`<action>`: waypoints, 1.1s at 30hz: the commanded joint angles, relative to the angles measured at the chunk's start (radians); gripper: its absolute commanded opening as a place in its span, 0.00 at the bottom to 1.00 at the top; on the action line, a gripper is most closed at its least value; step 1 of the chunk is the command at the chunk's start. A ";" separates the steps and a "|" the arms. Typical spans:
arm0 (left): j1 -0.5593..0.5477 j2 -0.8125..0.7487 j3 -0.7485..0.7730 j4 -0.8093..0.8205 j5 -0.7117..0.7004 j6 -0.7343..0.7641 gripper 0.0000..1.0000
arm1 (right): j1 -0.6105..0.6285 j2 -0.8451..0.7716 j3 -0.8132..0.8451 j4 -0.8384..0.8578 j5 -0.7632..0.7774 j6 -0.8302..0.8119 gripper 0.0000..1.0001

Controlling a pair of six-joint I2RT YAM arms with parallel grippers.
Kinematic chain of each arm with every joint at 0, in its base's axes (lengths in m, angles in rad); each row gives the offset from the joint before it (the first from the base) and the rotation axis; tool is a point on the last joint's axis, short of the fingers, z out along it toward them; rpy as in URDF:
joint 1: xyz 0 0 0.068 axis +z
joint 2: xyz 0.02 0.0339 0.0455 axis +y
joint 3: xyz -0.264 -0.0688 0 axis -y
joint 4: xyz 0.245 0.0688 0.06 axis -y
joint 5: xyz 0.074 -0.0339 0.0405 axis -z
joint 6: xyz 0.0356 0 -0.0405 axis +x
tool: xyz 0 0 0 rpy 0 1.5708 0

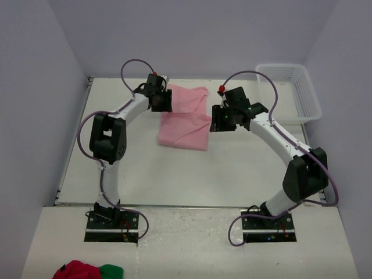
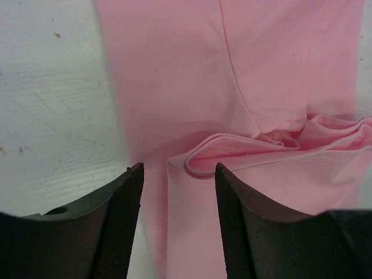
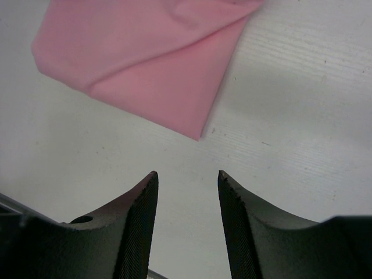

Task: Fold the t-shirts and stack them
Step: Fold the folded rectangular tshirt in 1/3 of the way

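Shirt partly folded on the bench, both end effectors open

On my screen the pink shirt (image 1: 183, 119) lies on the white bench (image 1: 174, 174), towards its far side and between the two arms, with one layer doubled over another. My left end effector (image 2: 179, 171) hangs over the shirt's left edge, jaws parted and gripping nothing (a rolled lip of cloth lies just beside one finger). My right end effector (image 3: 187, 177) sits near the shirt's right side, over bare bench, jaws likewise apart and empty. A white basket (image 1: 308, 99) stands at the far right corner.
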 commanded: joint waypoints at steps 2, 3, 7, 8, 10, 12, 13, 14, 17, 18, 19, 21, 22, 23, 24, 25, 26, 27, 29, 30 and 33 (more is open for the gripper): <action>-0.010 -0.004 -0.016 0.031 -0.022 0.024 0.54 | -0.001 -0.041 -0.034 0.043 -0.006 0.017 0.47; -0.012 -0.001 -0.016 0.031 -0.023 0.024 0.54 | -0.001 -0.043 -0.039 0.043 -0.007 0.018 0.47; -0.012 0.011 -0.008 0.031 -0.022 0.025 0.54 | -0.001 -0.049 -0.048 0.043 -0.003 0.017 0.47; -0.012 0.016 -0.005 0.031 -0.020 0.024 0.54 | -0.002 -0.049 -0.051 0.045 -0.001 0.017 0.47; -0.012 0.034 0.003 0.028 -0.012 0.024 0.53 | -0.002 -0.052 -0.056 0.045 0.001 0.017 0.47; -0.012 0.052 0.017 0.023 0.000 0.022 0.52 | -0.002 -0.054 -0.062 0.048 0.001 0.015 0.47; -0.012 0.056 0.018 0.023 0.009 0.019 0.49 | -0.001 -0.052 -0.064 0.048 0.008 0.015 0.47; -0.013 0.060 0.018 0.029 0.015 0.012 0.48 | -0.002 -0.052 -0.067 0.046 0.011 0.015 0.47; -0.018 0.072 0.027 0.029 0.023 0.010 0.41 | -0.002 -0.054 -0.074 0.048 0.017 0.015 0.47; -0.018 0.077 0.029 0.029 0.030 0.010 0.40 | -0.002 -0.054 -0.074 0.048 0.019 0.015 0.47; -0.018 0.077 0.029 0.029 0.031 0.008 0.35 | -0.002 -0.054 -0.076 0.048 0.020 0.015 0.47; -0.018 0.077 0.030 0.032 0.026 0.008 0.29 | -0.002 -0.052 -0.077 0.046 0.019 0.015 0.47; -0.018 0.077 0.032 0.032 0.023 0.008 0.20 | -0.002 -0.054 -0.077 0.048 0.019 0.014 0.47; -0.018 0.076 0.032 0.032 0.018 0.010 0.15 | -0.004 -0.054 -0.080 0.051 0.017 0.015 0.47; -0.018 0.068 0.032 0.034 0.012 0.010 0.10 | -0.002 -0.052 -0.081 0.051 0.016 0.015 0.47; -0.018 0.063 0.030 0.035 0.012 0.010 0.02 | -0.004 -0.051 -0.081 0.052 0.013 0.015 0.47; -0.018 0.053 0.027 0.037 0.012 0.008 0.00 | -0.002 -0.046 -0.082 0.058 0.011 0.017 0.47; -0.020 0.043 0.026 0.037 0.012 0.007 0.00 | -0.002 -0.043 -0.081 0.058 0.010 0.018 0.47; -0.026 0.022 0.009 0.044 0.008 0.005 0.00 | -0.002 -0.037 -0.082 0.063 0.007 0.021 0.47; -0.027 -0.004 0.001 0.044 -0.003 0.005 0.00 | -0.002 -0.031 -0.082 0.065 0.005 0.021 0.47; -0.035 -0.067 -0.034 0.047 -0.025 0.004 0.00 | -0.002 -0.027 -0.085 0.068 0.007 0.023 0.47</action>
